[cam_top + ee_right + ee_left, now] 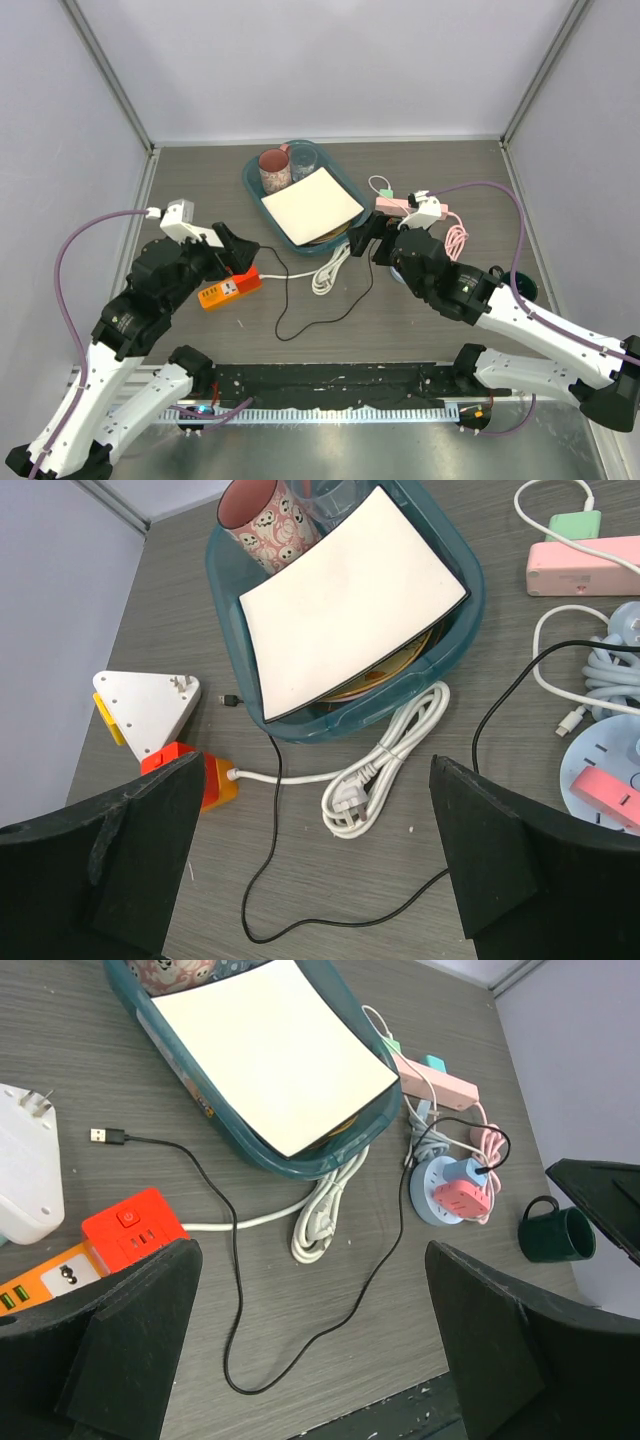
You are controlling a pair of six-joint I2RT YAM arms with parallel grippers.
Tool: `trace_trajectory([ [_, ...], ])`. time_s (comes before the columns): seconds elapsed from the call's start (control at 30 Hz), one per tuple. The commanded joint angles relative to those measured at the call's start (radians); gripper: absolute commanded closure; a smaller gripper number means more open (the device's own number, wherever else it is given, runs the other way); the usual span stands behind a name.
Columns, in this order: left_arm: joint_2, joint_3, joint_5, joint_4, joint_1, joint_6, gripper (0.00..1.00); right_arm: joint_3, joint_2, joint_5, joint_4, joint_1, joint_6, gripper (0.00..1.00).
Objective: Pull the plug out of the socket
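A pink-red plug point(462, 1196) sits in a round pale-blue socket point(425, 1200) on the right of the table. It also shows at the right edge of the right wrist view point(608, 794). A thin black cable point(236, 1290) runs from the blue plug beside it across the table to a loose USB end point(105, 1136). In the top view my right arm hides the socket. My right gripper point(365, 235) is open and empty, left of the socket. My left gripper point(233, 255) is open and empty above an orange power strip point(230, 288), with a white adapter point(25, 1175) beside it.
A teal tray point(255, 188) at the back holds a white board point(312, 205), a skull-pattern mug point(275, 170) and a glass. A coiled white cord point(330, 272) lies in front. A pink power strip point(410, 207) and a dark green mug point(525, 288) are on the right.
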Motion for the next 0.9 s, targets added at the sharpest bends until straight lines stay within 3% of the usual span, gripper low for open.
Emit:
trace_trajectory([
  [0.0,-0.008,0.008,-0.025,0.011,-0.002,-0.011,0.00,0.003,-0.004,0.023,0.014,0.000,-0.005,0.00],
  [0.23,0.037,0.028,-0.054,-0.021,-0.002,0.003,0.00,-0.002,-0.004,0.044,-0.006,0.000,0.005,0.00],
  [0.53,0.196,0.086,-0.217,-0.204,0.016,-0.038,0.00,-0.038,0.035,-0.012,0.002,0.000,0.019,0.03],
  [0.67,0.209,0.083,-0.056,-0.195,0.163,-0.032,0.00,0.003,0.155,-0.132,0.022,-0.001,-0.028,0.10],
  [0.87,0.169,0.033,0.034,-0.198,0.349,-0.032,0.00,0.158,0.416,-0.236,0.071,0.035,-0.027,0.13],
])
